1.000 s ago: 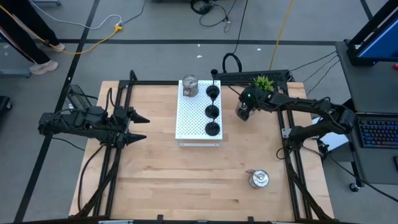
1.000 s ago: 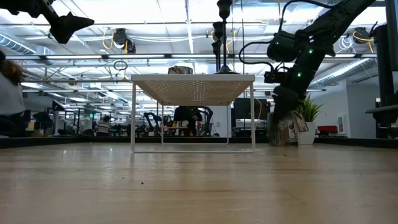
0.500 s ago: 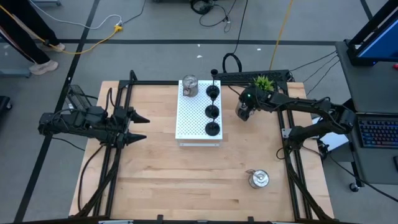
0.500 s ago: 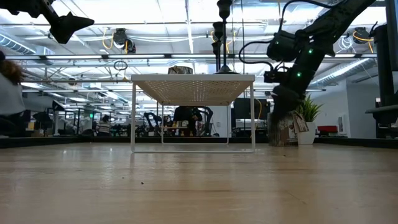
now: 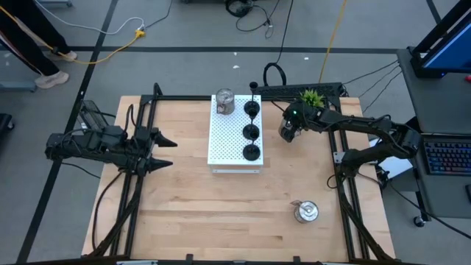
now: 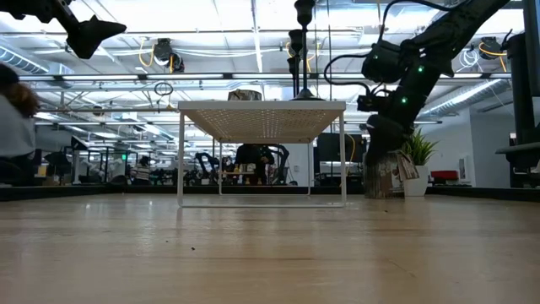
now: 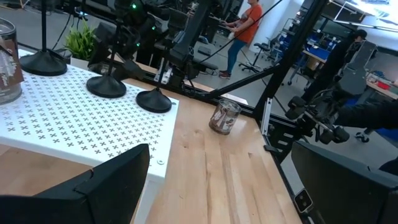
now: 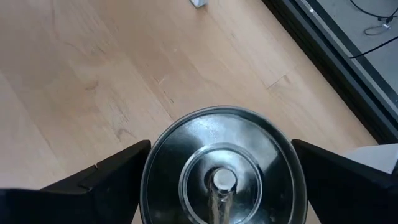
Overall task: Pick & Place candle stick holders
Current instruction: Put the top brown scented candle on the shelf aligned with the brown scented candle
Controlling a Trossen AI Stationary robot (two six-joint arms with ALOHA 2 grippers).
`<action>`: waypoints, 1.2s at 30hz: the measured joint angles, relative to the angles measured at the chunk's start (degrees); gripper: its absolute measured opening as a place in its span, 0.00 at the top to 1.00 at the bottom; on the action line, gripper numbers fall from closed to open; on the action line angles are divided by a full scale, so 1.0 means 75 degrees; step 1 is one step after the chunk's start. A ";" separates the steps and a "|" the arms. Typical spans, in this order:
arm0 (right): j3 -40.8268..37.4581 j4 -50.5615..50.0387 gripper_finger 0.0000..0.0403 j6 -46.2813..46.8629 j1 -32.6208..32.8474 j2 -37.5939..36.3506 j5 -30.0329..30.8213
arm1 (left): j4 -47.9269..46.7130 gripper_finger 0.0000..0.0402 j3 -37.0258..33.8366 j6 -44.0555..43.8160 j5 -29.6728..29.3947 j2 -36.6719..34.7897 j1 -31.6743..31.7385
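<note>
**Ana:** Six holders belong to this scene, but how many can actually be made out?

**Ben:** All six. Three black candle stick holders with round bases and tall stems (image 5: 251, 132) stand in a row along the right edge of a white perforated metal stand (image 5: 228, 143), which sits near the far edge of the wooden worktop (image 5: 221, 213). One shiny silver squat cup-like holder (image 5: 224, 102) stands on the stand's far left corner. Another silver holder (image 5: 305, 212) sits alone near the worktop's front right corner.

**Ana:** And the right gripper?

**Ben:** The right gripper (image 5: 288, 132) hangs just right of the stand, beside a small green potted plant (image 5: 312, 96) at the far edge. Its wrist view looks straight down on a silver cup with a central post (image 8: 222, 180), sitting between the spread fingers (image 8: 109, 180). Whether the fingers touch the cup cannot be told; from above, the gripper hides it only partly.

**Ana:** The left one?

**Ben:** The left gripper (image 5: 166, 152) waits at the worktop's left edge, fingers spread wide, holding nothing.

**Ana:** Anything cut off?

**Ben:** In the low view, the nearest black stem runs out past the picture's top.
</note>
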 joint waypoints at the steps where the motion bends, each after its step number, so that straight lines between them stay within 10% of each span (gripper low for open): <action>1: 0.0003 0.0011 0.11 0.0018 0.0000 0.0000 0.0000 | 0.0000 0.01 0.0000 0.0002 0.0000 0.0000 0.0002; 36: 0.0000 -0.1175 0.05 -0.0238 -0.0003 0.0003 0.0425 | 0.0003 0.01 0.0000 -0.0027 0.0350 -0.0001 0.0000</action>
